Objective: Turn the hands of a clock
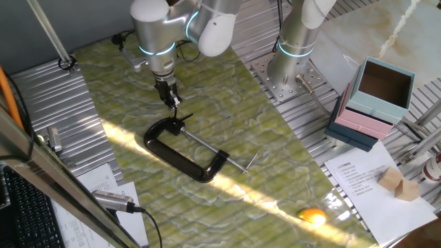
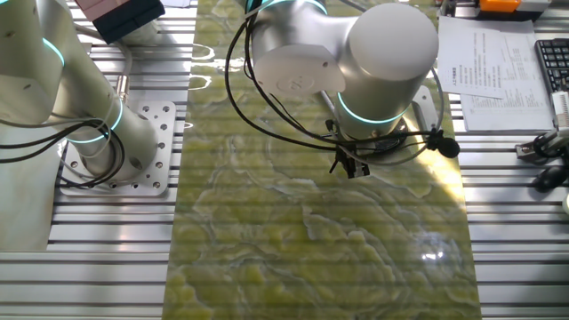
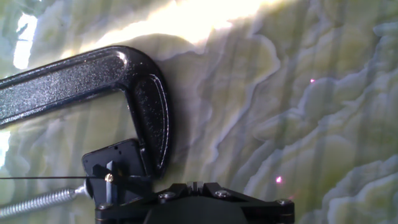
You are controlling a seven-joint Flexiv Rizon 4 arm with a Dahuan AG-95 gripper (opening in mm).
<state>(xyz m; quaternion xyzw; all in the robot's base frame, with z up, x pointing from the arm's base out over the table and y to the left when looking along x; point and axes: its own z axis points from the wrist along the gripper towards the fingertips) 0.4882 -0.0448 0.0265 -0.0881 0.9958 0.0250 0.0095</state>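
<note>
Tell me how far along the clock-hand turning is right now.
Approach looks done: the gripper hangs just above the hands held at the end of the black C-clamp. Contact isn't confirmed; the hand view shows a thin pointer lying level. The turning itself seems left to do.

Printed lines on white sheet at table edge in one fixed view, too small to read. Same for sheet beside keyboard in other fixed view: text rows visible, no word or no. legible; key legends too small as well. Nothing readable on clamp in hand view, nor on boxes.
</note>
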